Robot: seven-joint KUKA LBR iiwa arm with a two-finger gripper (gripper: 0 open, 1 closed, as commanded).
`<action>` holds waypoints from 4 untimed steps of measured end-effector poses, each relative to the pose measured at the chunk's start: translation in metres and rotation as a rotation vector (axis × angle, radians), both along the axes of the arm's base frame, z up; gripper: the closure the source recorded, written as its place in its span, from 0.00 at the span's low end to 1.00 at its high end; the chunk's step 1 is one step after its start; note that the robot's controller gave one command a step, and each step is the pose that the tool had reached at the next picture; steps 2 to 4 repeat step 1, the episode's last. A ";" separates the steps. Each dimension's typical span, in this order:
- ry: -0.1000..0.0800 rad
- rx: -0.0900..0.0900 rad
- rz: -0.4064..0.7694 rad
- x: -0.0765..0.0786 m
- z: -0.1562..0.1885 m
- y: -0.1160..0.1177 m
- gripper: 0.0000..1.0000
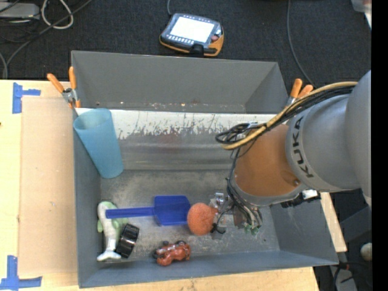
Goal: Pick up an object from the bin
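i cannot tell if the pincer (225,218) is apart or together; it is down low just right of the orange ball (199,219), with the blue scoop (162,211) just left of that ball. i think this is the grab step: next it must close round the ball, then lift.

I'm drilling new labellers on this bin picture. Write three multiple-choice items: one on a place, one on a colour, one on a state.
1. Which thing lies nearest the gripper? A ball; B cup; C scoop
2. What colour is the scoop? A red; B blue; C yellow
3. How is the cup placed? A flat in the middle; B leaning at the left wall; C in the gripper

Key: 1 A, the orange ball lies right beside it. 2 B, handle and blade are both blue. 3 B, it tilts against the left wall of the bin.
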State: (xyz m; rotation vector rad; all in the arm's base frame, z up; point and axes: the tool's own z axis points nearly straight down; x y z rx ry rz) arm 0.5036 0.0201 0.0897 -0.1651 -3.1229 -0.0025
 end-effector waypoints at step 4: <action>0.006 0.000 0.001 -0.001 0.031 0.000 1.00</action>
